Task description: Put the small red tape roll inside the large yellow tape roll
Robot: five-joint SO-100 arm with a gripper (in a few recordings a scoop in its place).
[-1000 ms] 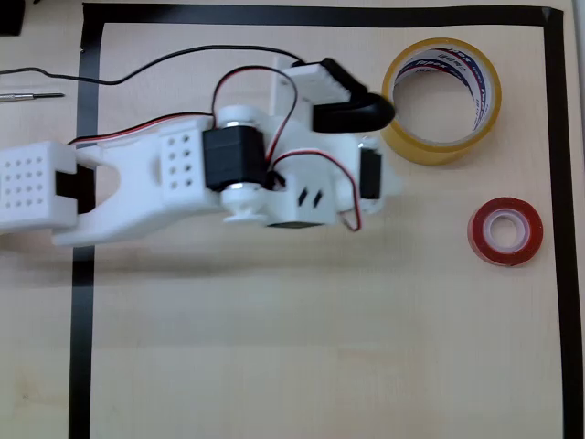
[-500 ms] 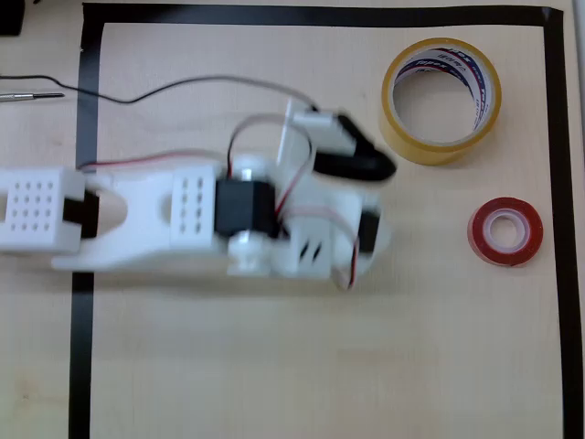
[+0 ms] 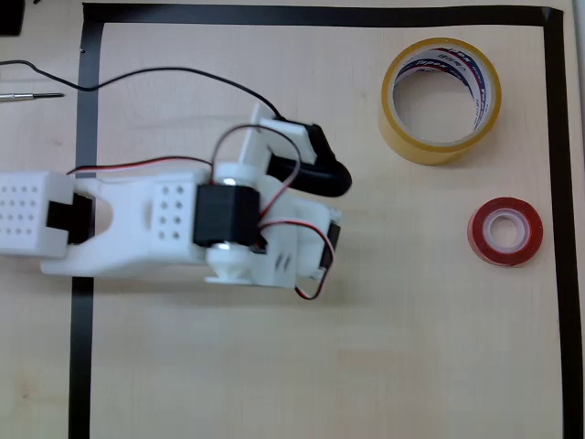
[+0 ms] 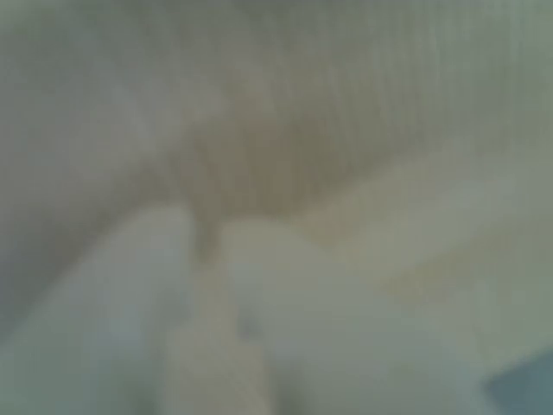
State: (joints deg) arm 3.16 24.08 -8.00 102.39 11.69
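Overhead view: red roll [image 3: 505, 231] lies apart, right of the gripper [image 3: 336, 187], near yellow roll [image 3: 441, 99]; grip state unclear, nothing held.

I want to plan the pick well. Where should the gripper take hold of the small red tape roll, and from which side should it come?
The small red tape roll lies flat on the table with its hole facing up, apart from the large yellow tape roll. Probably best to come straight down from above and pinch one wall of the ring, one finger in the hole and one outside. The gripper is off to its left in the overhead view.
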